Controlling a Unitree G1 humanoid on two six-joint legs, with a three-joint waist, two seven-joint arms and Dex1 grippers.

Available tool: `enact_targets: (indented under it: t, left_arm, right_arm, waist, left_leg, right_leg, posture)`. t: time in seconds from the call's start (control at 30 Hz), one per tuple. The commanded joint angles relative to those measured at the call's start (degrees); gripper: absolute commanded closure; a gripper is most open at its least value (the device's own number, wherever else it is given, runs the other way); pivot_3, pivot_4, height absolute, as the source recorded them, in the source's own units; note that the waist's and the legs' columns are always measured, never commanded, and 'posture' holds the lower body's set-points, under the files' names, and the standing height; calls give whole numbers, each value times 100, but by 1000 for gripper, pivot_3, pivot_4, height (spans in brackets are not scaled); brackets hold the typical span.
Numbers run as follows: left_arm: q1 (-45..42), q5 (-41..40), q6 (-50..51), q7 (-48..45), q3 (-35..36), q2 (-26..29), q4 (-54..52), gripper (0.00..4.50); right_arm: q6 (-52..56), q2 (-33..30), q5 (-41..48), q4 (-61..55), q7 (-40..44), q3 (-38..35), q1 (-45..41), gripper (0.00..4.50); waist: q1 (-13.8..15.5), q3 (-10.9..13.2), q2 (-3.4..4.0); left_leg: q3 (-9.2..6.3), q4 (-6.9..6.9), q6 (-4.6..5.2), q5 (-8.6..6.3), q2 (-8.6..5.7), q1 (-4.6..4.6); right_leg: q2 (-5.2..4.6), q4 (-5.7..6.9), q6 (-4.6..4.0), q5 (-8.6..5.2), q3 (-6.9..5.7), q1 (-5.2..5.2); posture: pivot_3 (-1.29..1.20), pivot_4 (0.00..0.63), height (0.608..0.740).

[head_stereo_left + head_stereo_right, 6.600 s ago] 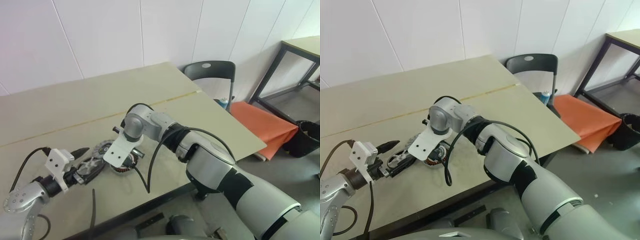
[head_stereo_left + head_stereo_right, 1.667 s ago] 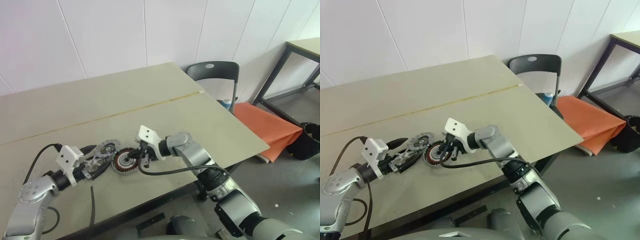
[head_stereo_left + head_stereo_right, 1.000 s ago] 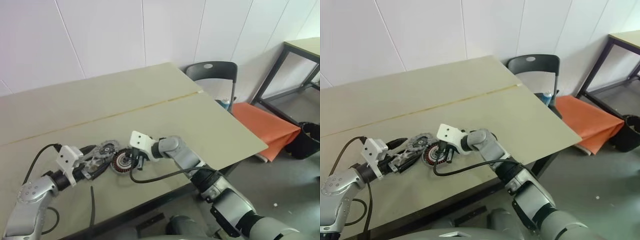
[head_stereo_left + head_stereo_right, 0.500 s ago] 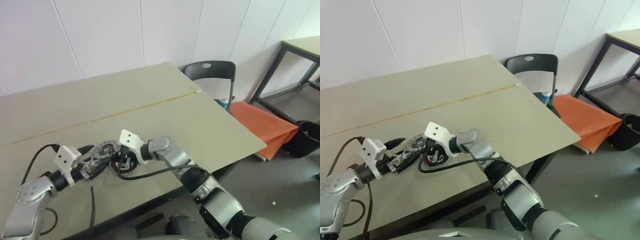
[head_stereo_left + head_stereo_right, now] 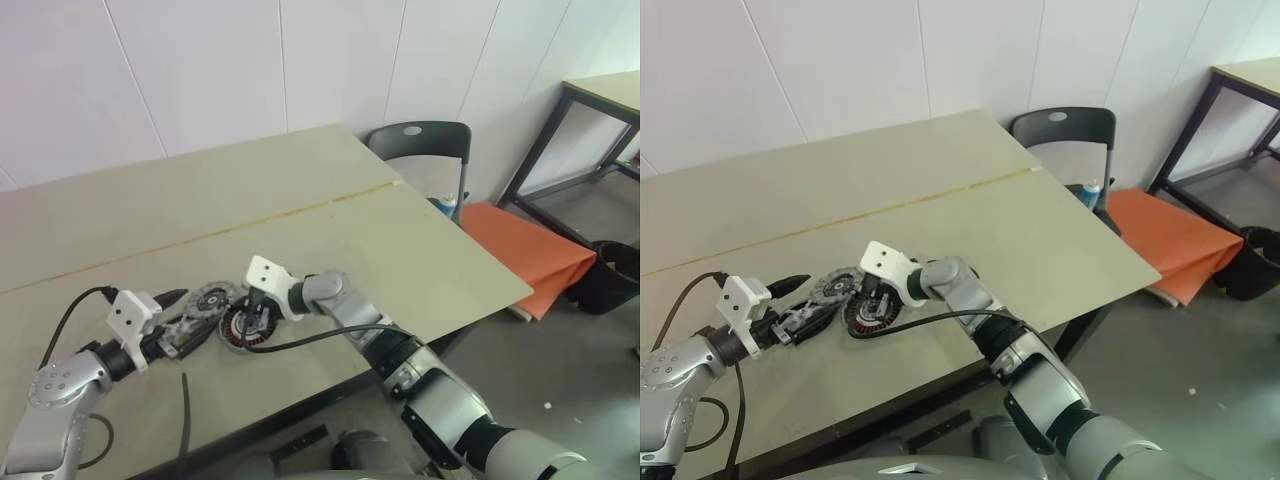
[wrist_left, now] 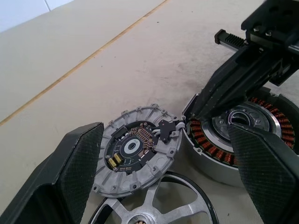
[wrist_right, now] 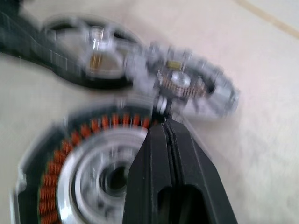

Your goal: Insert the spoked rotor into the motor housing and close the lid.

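The motor housing [image 5: 243, 330], a squat puck with copper windings, lies on the table near its front edge. My right gripper [image 5: 258, 321] is shut, and its tip [image 7: 164, 125] hovers over the housing's rim on the side toward the lid. The lid [image 6: 135, 151], a silver disc with a small circuit board, lies flat beside the housing [image 6: 233, 135]. The spoked rotor [image 6: 154, 211] lies between the wide-apart fingers of my open left gripper [image 5: 195, 317], close to the lid. I cannot tell whether the fingers touch its rim.
A black strap [image 5: 185, 410] hangs in front of my cameras, well above the table, by my left arm. A dark chair [image 5: 420, 150] stands past the table's right corner, beside an orange cushion [image 5: 530, 250]. The far half of the table [image 5: 200, 200] is bare.
Within the last second my shut right gripper swung left across the housing toward the lid, then drew back a little to the right. The left gripper and rotor stayed put.
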Motion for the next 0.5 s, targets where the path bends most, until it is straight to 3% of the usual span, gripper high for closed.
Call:
enact_targets:
  t: [0.03,0.33,0.5]
  left_arm:
    - [-72,-7,-39,5,84,69,-100,0]
    - [-73,16,-76,-21,54,51,-32,0]
    - [-85,23,-107,-40,53,53,23,0]
  right_arm:
    - [-52,-65,-55,-39,158,47,-82,4473]
    - [160,259,661,-354,251,-593,-86,4473]
    - [307,237,817,-567,530,-552,5,4473]
  waist:
    - [-1,0,0]
    - [-1,0,0]
    - [1,1,1]
  left_leg:
    - [0,0,0,0,0,0]
    - [-1,0,0,0,1,1]
    - [-1,-1,0,0,2,0]
  right_leg:
    - [0,0,0,0,0,0]
    - [2,1,0,0,0,1]
    - [1,0,0,0,0,0]
  posture:
    - [0,0,740]
    - [0,0,740]
    - [0,0,740]
